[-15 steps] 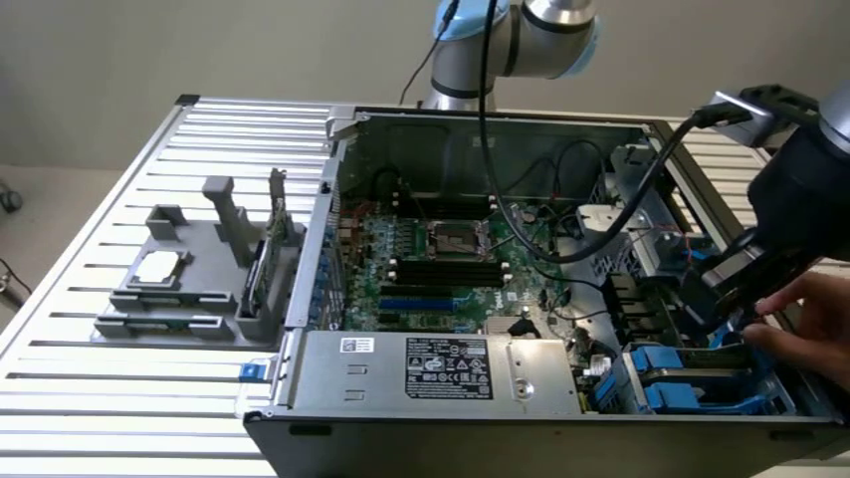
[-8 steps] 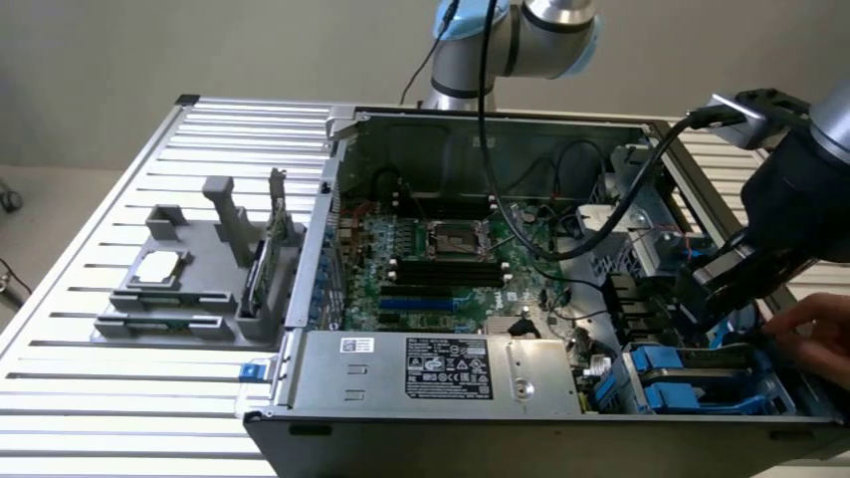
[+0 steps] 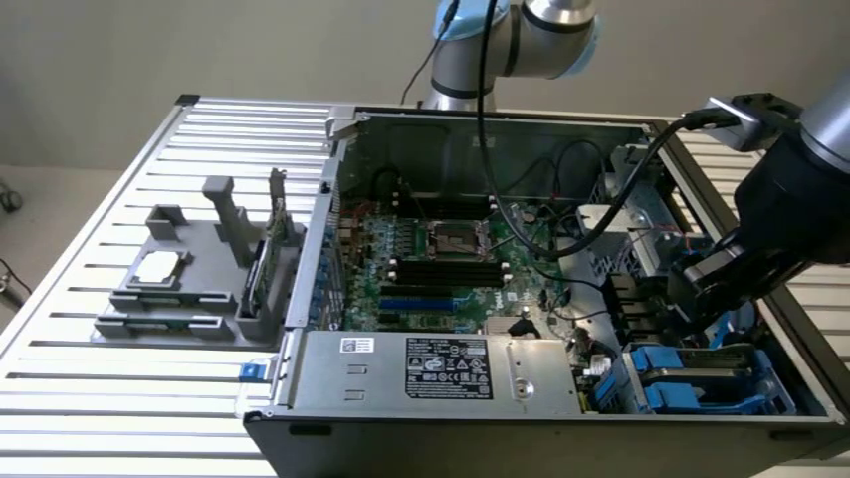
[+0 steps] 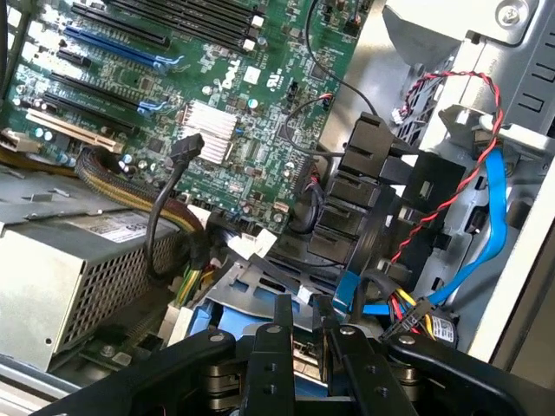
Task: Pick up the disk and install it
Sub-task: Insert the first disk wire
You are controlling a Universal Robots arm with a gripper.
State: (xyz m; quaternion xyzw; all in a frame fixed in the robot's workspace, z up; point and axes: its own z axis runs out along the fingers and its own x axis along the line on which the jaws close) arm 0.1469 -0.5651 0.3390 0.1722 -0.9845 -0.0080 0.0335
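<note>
One green motherboard (image 4: 217, 87) reads DELL near the hand (image 4: 303, 305).

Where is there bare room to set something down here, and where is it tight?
Bare slatted table lies round the grey fixture, on the exterior view's left of the computer case. Crowded: the drive bay corner, where the gripper sits among cables and blue carriers.
</note>
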